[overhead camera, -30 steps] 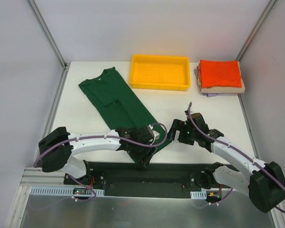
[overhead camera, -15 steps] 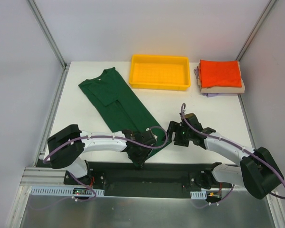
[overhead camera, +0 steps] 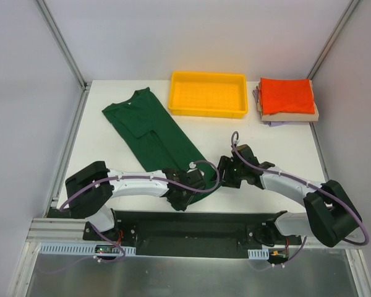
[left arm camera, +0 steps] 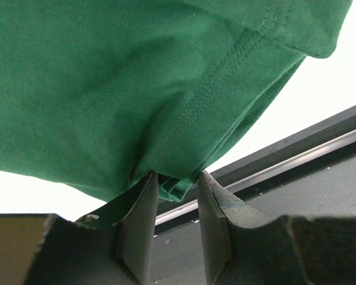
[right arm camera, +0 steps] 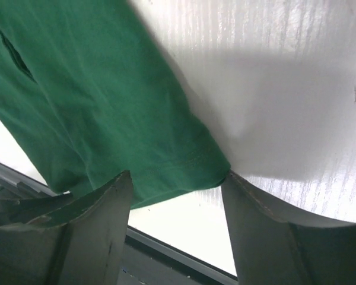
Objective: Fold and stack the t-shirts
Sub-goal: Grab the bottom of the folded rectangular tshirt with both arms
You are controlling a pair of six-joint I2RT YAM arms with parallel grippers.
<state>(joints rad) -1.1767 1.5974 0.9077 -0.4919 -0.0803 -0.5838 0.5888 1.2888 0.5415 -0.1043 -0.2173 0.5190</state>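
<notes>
**Q:** What is the setting?
**A:** A white table (overhead camera: 266,142) inside a plain, white-walled booth, seen from above.

**Q:** What is happening at the near edge?
**A:** Both grippers are at the bottom hem of a dark green t-shirt (overhead camera: 151,133). It lies as a long narrow strip, running diagonally from the near middle of the table toward the far left. The left gripper (left arm camera: 175,181) is closing on a small fold of the hem, right at the table's near edge. The right gripper (right arm camera: 178,178) has its jaws apart, straddling the hem's other corner without gripping it.

**Q:** Which step is this?
**A:** It looks like the start of a fold, with the hem being taken in hand. Next, both grippers probably need to close fully on their corners. Then both grippers would lift together and carry the hem toward the collar, keeping it level.

**Q:** And farther back?
**A:** A yellow tray (overhead camera: 207,113) sits at the far edge. To its right are 3 folded shirts in 1 stack: an orange-red shirt (overhead camera: 287,94) on top, a tan shirt (overhead camera: 297,116) beneath, and a lavender shirt (overhead camera: 267,123) peeking out below.

**Q:** Any writing?
**A:** No brand, label or text is readable anywhere.
</notes>
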